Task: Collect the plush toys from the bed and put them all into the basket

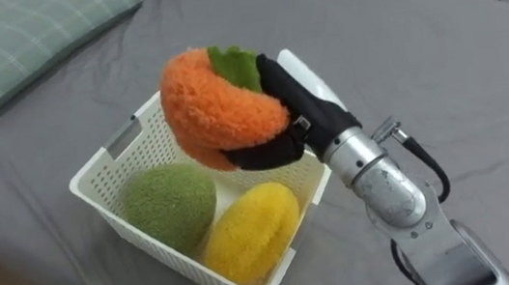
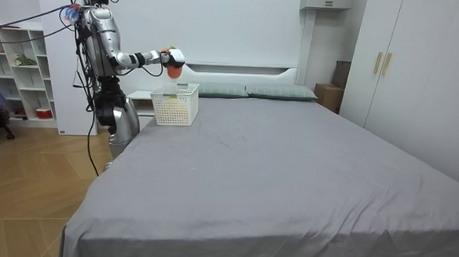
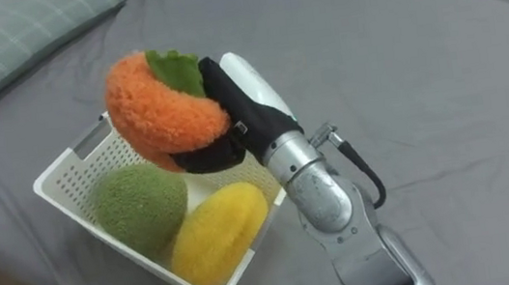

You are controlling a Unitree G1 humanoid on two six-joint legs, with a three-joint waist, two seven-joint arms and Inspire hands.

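The orange plush toy point(image 1: 217, 113) hangs in the air directly above a white basket, clamped in the robot's right hand, at the head end of a wide bed point(image 2: 274, 170) covered in a grey sheet. The robot stands on the wooden floor at the bed's side, at the room view's left, with its right arm stretched out over the mattress. White wardrobe doors point(image 2: 421, 75) line the wall at the room view's right, and a white open shelf unit point(image 2: 16, 70) stands behind the robot at the room view's left. A green checked pillow point(image 1: 9, 46) lies at the upper left of the eye views, near the basket but apart from it.

The white basket point(image 1: 166, 255), slotted along its walls and with a handle slot in its rim, sits on the sheet close to the bed's edge. Inside it a round green plush toy point(image 1: 170, 203) and an oval yellow plush toy point(image 1: 251, 230) lie side by side, touching.

The right hand point(image 1: 294, 108), black with a white back, comes in from the lower right. Its fingers point(image 1: 256, 154) curl tightly under the orange toy, and its palm presses the toy's side. A green felt leaf point(image 1: 233, 65) sticks up from the top of the toy, just beside the hand.
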